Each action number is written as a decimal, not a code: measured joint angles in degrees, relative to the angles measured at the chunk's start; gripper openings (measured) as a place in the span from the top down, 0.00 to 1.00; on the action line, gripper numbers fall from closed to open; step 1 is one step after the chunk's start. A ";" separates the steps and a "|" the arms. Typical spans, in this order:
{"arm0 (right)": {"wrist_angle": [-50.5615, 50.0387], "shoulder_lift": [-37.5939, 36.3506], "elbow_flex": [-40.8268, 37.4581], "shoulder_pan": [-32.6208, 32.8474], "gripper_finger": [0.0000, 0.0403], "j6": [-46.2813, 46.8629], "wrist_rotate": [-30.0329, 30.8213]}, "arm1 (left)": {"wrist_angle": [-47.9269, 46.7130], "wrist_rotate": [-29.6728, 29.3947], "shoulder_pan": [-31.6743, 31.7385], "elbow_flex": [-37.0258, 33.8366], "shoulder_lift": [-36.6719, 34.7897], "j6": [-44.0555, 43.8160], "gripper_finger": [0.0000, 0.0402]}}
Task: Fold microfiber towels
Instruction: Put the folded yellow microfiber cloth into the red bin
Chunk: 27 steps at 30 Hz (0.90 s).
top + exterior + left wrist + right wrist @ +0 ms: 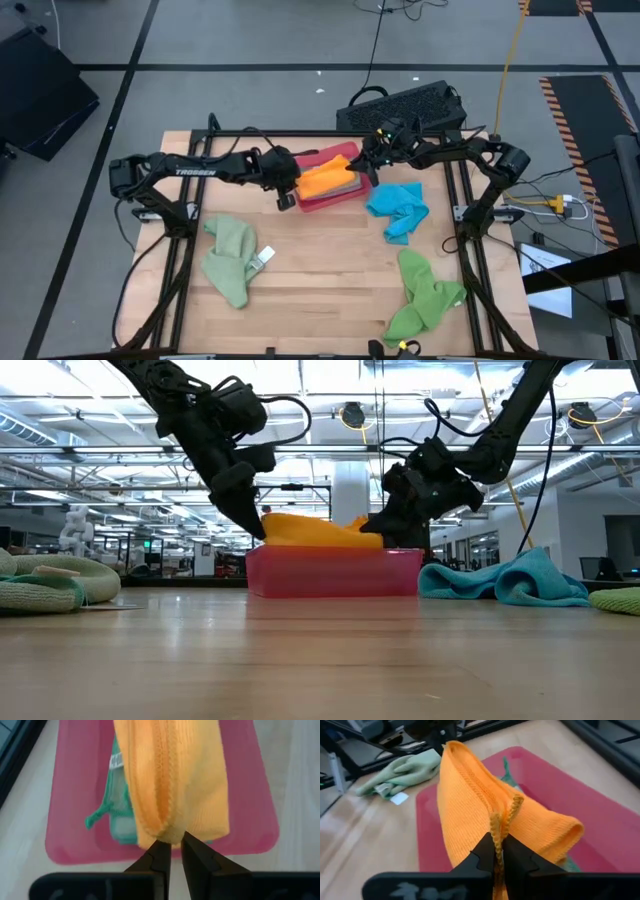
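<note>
An orange towel (325, 181) is stretched over the red tray (316, 161) at the table's far middle, folded into a long band. My left gripper (287, 197) is shut on its left end and my right gripper (367, 164) on its right end. A green folded towel (119, 806) lies in the tray under it. A bright blue towel (398, 210) lies crumpled right of the tray. A sage green towel (230, 258) lies at the near left and a bright green towel (424, 295) at the near right. My left gripper pinches the rounded fold at the towel's left end (168, 833) between its two fingertips, slanting down from the table's left side. That end is held above the tray's rim. How many layers it has, I cannot tell. My right gripper pinches two stitched edges lying together at the towel's right end (501, 822) between its fingers. It comes nearly level from the table's far right. The towel runs from it toward the left gripper, bulging and slack, above the tray.
A black keyboard-like device (405, 104) sits behind the tray at the far edge. Black frame rails (466, 215) run along both sides of the table. Bare wood (320, 270) lies between the two green towels at the near middle.
</note>
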 joint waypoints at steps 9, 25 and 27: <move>-0.20 0.00 0.08 0.45 0.89 0.23 4.59 | -1.30 -8.16 -1.22 -0.11 -7.53 -3.96 0.88; 0.04 0.00 0.13 0.49 0.82 1.50 6.34 | 22.11 -14.32 -5.47 -0.09 8.53 0.77 0.88; -0.72 0.00 0.13 0.49 0.79 1.06 6.34 | 22.12 -14.24 -4.80 -0.11 10.15 -0.37 0.88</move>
